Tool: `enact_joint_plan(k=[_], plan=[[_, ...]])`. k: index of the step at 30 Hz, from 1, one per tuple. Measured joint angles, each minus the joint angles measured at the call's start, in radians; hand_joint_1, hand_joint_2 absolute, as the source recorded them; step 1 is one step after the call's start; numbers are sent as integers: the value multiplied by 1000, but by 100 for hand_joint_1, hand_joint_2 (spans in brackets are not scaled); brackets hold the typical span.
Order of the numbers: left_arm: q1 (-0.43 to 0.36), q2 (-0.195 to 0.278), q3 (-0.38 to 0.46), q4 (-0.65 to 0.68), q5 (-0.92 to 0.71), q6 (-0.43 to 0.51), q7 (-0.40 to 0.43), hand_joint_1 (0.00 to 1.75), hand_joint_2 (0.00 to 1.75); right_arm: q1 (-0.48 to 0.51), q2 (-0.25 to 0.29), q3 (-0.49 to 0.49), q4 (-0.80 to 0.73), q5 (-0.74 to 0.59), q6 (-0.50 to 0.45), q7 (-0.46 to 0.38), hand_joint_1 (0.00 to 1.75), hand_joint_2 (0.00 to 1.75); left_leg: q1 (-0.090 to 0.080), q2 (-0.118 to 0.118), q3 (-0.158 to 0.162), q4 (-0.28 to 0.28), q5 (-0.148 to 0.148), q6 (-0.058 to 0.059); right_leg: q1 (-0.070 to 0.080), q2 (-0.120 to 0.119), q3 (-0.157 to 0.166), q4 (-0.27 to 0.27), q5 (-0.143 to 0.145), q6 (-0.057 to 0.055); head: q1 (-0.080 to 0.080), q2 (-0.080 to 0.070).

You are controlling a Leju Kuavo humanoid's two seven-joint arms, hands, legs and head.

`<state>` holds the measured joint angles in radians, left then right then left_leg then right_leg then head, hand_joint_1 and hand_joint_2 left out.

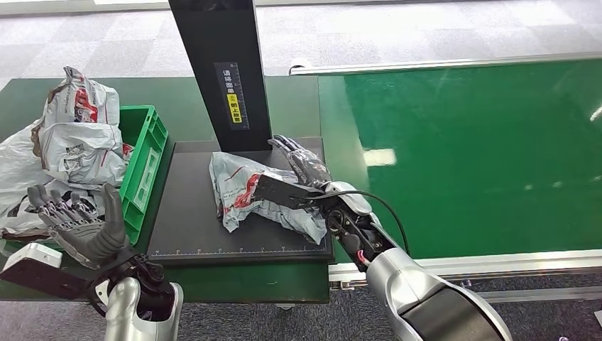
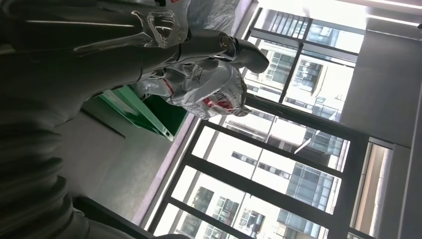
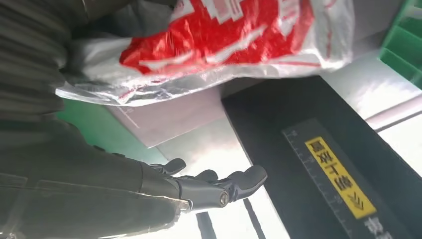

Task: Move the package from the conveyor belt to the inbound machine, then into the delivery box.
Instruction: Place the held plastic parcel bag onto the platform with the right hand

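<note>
right hand fingers: extended and apart, beside the package, holding nothing; contact with it cannot be told.
left hand fingers: spread upward, holding nothing, near the green delivery box.
package location: flat on the black platform of the inbound machine, at its post.
hidden: right palm behind wrist hardware; heaped packages cover the box interior.
surface: green bench; green conveyor belt on the right.
room: grey carpet floor.

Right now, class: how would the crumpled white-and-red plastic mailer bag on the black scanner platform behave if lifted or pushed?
The crumpled white-and-red plastic mailer bag would probably sag and fold, since it is creased all over. Its glossy film looks slippery. Lying flat on the black scanner platform, it should slide rather than roll or tip.
</note>
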<state>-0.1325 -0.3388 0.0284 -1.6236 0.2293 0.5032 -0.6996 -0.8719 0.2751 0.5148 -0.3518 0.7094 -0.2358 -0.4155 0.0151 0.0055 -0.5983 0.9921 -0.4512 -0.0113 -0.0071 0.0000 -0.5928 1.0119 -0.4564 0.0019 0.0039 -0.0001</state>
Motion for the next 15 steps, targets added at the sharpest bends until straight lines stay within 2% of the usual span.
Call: enact_joint_plan(k=[3, 5, 7, 10, 15], plan=[[0, 0, 0, 0, -7, -5, 0, 0, 175, 7, 4, -50, -7, -123, 40, -112, 0, 175, 0, 0, 0, 0, 0, 0, 0, 0, 0, 0, 0, 0, 0, 0], [-1, 0, 1, 3, -14, -11, 0, 0, 175, 15, 8, -104, -24, -232, 103, -194, 0, 175, 0, 0, 0, 0, 0, 0, 0, 0, 0, 0, 0, 0, 0, 0], [-5, 0, 3, 14, -28, -22, 0, 0, 175, 25, 11, -158, -51, -328, 182, -240, 0, 175, 0, 0, 0, 0, 0, 0, 0, 0, 0, 0, 0, 0, 0, 0], [-11, 0, 7, 36, -47, -38, 0, 0, 175, 36, 13, -216, -93, -398, 253, -258, 0, 175, 0, 0, 0, 0, 0, 0, 0, 0, 0, 0, 0, 0, 0, 0], [-15, 0, 11, 57, -54, -44, 0, 0, 175, 49, 15, -259, -129, -414, 268, -261, 0, 175, 0, 0, 0, 0, 0, 0, 0, 0, 0, 0, 0, 0, 0, 0]])
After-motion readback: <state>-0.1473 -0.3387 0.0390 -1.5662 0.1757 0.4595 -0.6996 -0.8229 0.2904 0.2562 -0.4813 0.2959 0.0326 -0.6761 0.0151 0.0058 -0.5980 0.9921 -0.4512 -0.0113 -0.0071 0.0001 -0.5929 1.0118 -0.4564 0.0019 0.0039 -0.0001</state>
